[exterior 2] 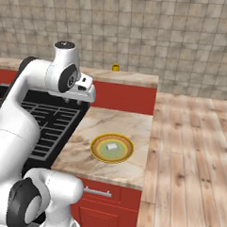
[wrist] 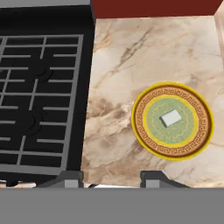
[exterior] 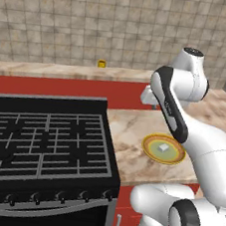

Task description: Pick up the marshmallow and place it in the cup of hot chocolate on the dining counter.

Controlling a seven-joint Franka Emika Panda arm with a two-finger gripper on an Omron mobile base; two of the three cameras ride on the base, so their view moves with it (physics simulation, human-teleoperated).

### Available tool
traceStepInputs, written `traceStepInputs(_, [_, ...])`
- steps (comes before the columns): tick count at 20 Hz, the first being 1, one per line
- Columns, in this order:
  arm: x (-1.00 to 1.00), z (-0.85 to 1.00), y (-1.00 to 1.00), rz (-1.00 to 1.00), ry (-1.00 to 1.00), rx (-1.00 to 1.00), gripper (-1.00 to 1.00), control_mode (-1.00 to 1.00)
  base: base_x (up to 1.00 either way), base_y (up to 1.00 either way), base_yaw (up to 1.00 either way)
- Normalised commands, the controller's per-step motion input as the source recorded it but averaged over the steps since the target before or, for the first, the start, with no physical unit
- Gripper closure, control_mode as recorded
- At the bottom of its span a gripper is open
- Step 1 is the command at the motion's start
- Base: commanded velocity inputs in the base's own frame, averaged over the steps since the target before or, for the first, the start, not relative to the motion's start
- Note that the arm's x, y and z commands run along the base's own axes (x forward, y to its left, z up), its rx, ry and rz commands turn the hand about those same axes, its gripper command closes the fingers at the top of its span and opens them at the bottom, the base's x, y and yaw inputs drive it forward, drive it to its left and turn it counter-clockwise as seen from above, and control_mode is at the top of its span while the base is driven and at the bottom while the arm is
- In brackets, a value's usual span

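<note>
White marshmallow (wrist: 171,118); yellow plate (wrist: 146,135), brown key-pattern band, green centre.

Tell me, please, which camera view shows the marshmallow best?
The hand view: the marshmallow lies unobstructed, seen from above, on the plate. Both base views show it as a small pale block there.

The dining counter (wrist: 131,65) looks like polished beige-brown marble with darker veins, smooth and faintly glossy. The stove (wrist: 41,96) is matt black with dark metal grates. The plate (wrist: 192,140) seems glazed ceramic, yellow-rimmed with a patterned brown band. The marshmallow (wrist: 171,118) looks soft, matt white. The floor (exterior 2: 193,152) is grained wood planks; the wall (exterior 2: 162,37) is rough stone-like tile.
</note>
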Motion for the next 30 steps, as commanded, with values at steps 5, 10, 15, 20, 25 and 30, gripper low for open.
traceStepInputs(5, [0.0, 0.0, -0.18, -0.02, 0.01, 0.02, -1.0, -1.0, 0.0, 0.0, 0.0])
traceStepInputs(10, [0.35, -0.15, -0.05, -0.34, 0.03, 0.03, -1.0, -1.0, 0.0, 0.0, 0.0])
traceStepInputs(15, [0.79, -0.44, 0.0, -0.46, 0.0, 0.0, -1.0, -1.0, 0.0, 0.0, 0.0])
traceStepInputs(20, [0.38, -0.35, -0.15, -0.32, 0.03, 0.05, -1.0, -1.0, 0.0, 0.0, 0.0])
traceStepInputs(25, [0.0, -0.04, -0.37, -0.13, 0.16, 0.22, -1.0, -1.0, 0.0, 0.0, 0.0])
traceStepInputs(30, [0.0, -0.21, -0.35, -0.13, 0.16, 0.26, -1.0, -1.0, 0.0, 0.0, 0.0])
